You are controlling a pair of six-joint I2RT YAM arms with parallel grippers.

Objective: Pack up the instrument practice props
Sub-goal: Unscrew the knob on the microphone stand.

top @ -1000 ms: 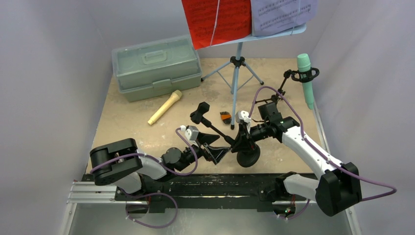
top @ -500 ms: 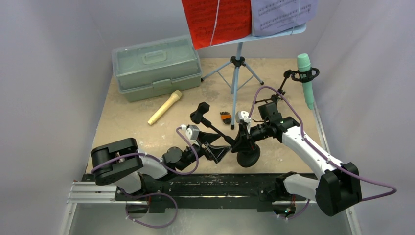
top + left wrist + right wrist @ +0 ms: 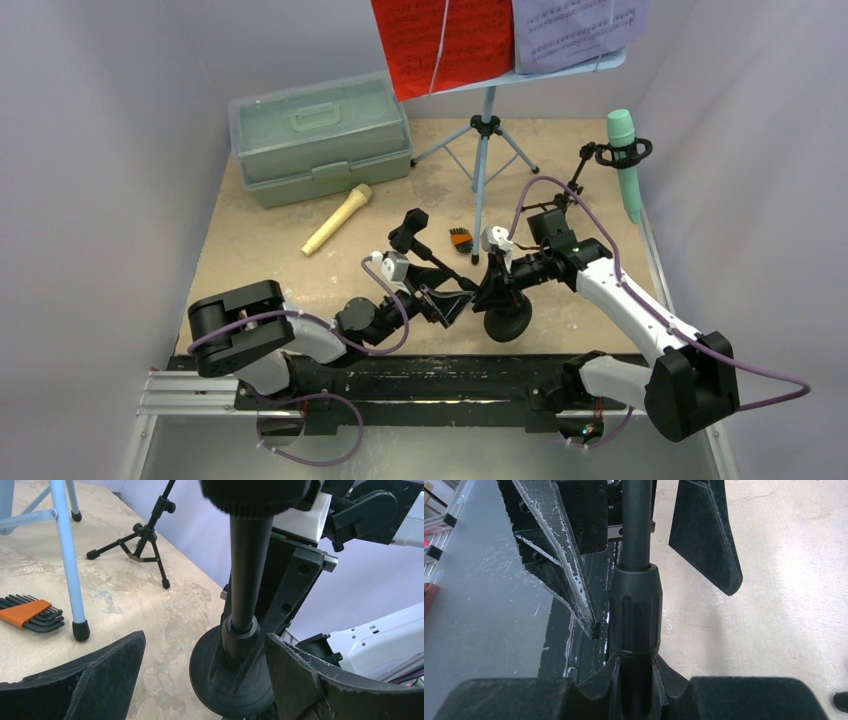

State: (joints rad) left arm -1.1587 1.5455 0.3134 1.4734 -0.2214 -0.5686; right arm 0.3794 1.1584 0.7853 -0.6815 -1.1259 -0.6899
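My right gripper holds the round-base mic holder, tilted in the air, right where my two arms meet. My right jaws pinch its pole tight, I think so it cannot fall. My left jaws are spread wide, one on each side of that pole, ready to help.

Left gripper: is still almost at its earlier spot, beside the round-base mic holder.
Left jaws: are drawn slightly narrower than a second ago, though still wide apart.
Pole: is now flanked by the left fingers, with a gap on each side.
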